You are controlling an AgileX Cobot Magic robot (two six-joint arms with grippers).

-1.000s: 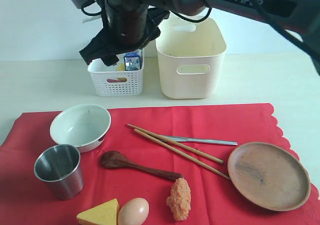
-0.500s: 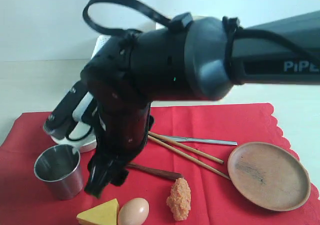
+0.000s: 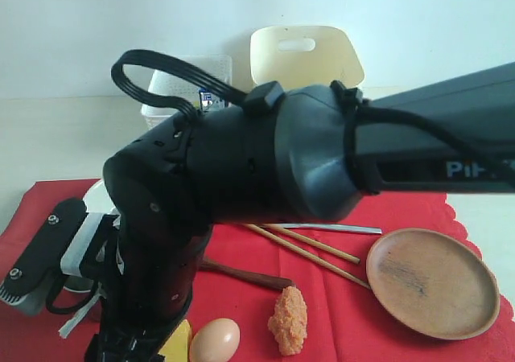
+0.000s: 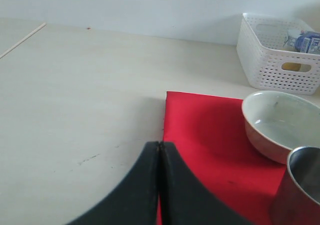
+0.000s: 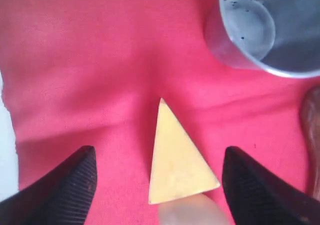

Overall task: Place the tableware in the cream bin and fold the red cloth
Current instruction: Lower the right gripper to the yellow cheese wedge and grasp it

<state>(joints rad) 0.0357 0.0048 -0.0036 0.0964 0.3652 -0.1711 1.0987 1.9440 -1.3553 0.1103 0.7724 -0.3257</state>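
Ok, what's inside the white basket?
A blue-white carton shows over the basket rim, and something yellow shows through its handle slot. The perforated wall hides the rest of the inside.

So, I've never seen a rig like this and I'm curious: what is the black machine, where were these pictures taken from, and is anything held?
It is a robot with two arms. One camera stands off the arms; the right arm fills its picture. The other two cameras sit on the wrists. The right end effector hangs open over a cheese wedge, beside the steel cup on the red cloth. The left end effector is shut on nothing, well off to the left of the white bowl. A brown plate, chopsticks and an egg also lie on the cloth.
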